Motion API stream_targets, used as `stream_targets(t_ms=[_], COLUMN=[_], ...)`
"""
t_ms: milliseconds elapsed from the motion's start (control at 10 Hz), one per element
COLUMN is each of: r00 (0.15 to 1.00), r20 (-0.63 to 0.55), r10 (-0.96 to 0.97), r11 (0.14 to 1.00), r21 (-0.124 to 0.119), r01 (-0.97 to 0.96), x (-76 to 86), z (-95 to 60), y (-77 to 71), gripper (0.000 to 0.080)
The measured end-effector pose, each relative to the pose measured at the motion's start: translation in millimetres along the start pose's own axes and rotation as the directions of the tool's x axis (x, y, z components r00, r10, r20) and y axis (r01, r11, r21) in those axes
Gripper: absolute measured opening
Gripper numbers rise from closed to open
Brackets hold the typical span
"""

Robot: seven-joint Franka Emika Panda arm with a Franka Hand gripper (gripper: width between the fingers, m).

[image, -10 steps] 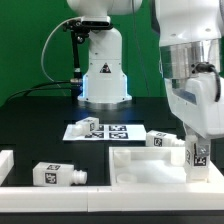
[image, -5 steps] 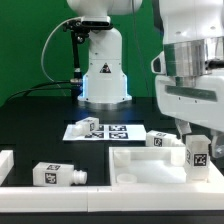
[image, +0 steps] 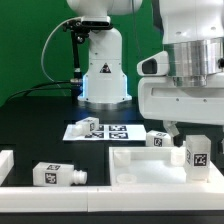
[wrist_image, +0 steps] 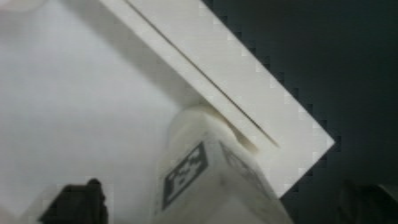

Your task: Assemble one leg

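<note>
A white leg (image: 198, 152) with a square tag stands upright at the exterior view's right end of the large flat white tray-like part (image: 140, 168). My gripper (image: 197, 132) hangs just above it, fingers spread to either side. In the wrist view the leg (wrist_image: 214, 170) rises between my dark fingertips (wrist_image: 80, 203), with a gap on each side, so the gripper (wrist_image: 222, 205) is open around it. The part's raised rim (wrist_image: 231, 90) runs past the leg.
Another leg (image: 58, 175) lies on the table at the front left. One leg (image: 87, 126) sits on the marker board (image: 112, 131), and one (image: 160, 139) lies behind the tray-like part. A white piece (image: 5, 160) is at the left edge. The arm's base (image: 103, 75) stands behind.
My hand has opened around the leg. The leg stays upright on the tray-like part.
</note>
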State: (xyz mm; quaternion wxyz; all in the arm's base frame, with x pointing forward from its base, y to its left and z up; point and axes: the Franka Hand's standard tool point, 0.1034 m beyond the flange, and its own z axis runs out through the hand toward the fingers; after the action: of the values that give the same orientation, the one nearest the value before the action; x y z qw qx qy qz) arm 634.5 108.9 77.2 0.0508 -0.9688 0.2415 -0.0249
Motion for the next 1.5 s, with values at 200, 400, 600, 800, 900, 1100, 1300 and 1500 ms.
stream_targets(t_ms=[200, 400, 600, 800, 900, 1100, 1300, 1500], r00=[0.994, 0.996, 0.999, 0.988, 0.967, 0.864, 0.627, 0.325], r20=[0.000, 0.000, 0.000, -0.002, -0.004, -0.007, -0.001, 0.040], r10=[-0.112, -0.086, 0.054, 0.152, 0.257, 0.503, 0.779, 0.945], r11=[0.994, 0.996, 0.998, 0.988, 0.966, 0.864, 0.627, 0.324], r21=[-0.011, -0.012, -0.011, -0.010, -0.009, -0.007, -0.008, 0.036], r01=[0.112, 0.086, -0.054, -0.152, -0.257, -0.503, -0.779, -0.945], x=[0.3, 0.3, 0.1, 0.2, -0.1, 0.9, 1.0, 1.5], z=[0.9, 1.2, 1.5, 1.5, 1.9, 1.6, 2.1, 4.6], y=[1.9, 2.4, 2.2, 2.1, 1.2, 1.5, -1.5, -8.8], gripper=[0.0649, 0.0522, 0.0388, 0.0285, 0.0285, 0.0285, 0.0285, 0.0287])
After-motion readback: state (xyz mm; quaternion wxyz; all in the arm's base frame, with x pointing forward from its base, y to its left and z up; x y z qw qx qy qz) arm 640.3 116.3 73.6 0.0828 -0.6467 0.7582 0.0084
